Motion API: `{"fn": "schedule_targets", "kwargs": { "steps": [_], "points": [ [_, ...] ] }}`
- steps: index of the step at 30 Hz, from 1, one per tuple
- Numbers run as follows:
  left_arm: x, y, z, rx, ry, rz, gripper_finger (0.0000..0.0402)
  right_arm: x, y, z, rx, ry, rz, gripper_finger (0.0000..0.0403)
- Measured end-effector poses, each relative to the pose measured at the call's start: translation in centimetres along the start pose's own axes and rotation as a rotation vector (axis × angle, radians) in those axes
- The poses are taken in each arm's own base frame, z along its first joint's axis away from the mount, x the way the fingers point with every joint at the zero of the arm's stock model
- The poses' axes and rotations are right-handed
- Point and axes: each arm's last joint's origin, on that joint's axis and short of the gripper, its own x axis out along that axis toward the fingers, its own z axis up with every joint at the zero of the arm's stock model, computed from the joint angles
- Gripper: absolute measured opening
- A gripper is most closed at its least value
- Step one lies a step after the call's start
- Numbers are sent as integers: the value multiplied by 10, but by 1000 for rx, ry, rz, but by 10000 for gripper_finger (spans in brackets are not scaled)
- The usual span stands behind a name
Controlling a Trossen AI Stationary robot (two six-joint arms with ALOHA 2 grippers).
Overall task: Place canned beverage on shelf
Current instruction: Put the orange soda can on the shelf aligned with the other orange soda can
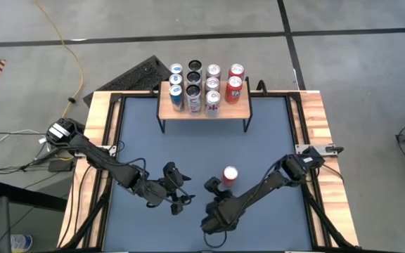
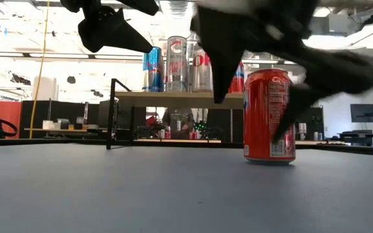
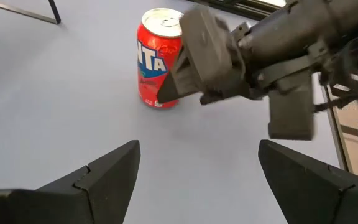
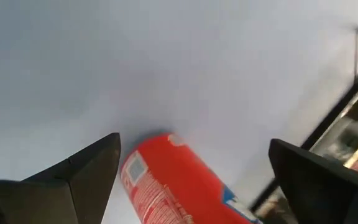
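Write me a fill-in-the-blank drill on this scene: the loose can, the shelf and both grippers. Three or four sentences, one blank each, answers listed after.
1. The red can stands ____ on the blue table, not lying on its side.
2. The right gripper is beside that can with its jaws ____.
3. The shelf at the far edge has a top made of light ____.
4. The left gripper holds ____ between its open fingers.

Missing words: upright; open; wood; nothing
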Motion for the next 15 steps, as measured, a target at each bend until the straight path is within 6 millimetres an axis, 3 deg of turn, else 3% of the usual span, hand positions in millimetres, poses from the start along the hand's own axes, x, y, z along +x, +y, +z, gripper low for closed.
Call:
{"fn": "schedule_targets", "kwargs": {
  "steps": [5,10,15],
  "points": [
    [0,0,0,-9,0,0,316,-24,-20,2,278,-90,17,399],
    [0,-1,0,-23,9,-16,316,-60,-45,-3,527,-214,50,399],
    [0,-2,-1,-24,42,-70,316,-105,-69,-40,737,-346,163,394]
  ]
}}
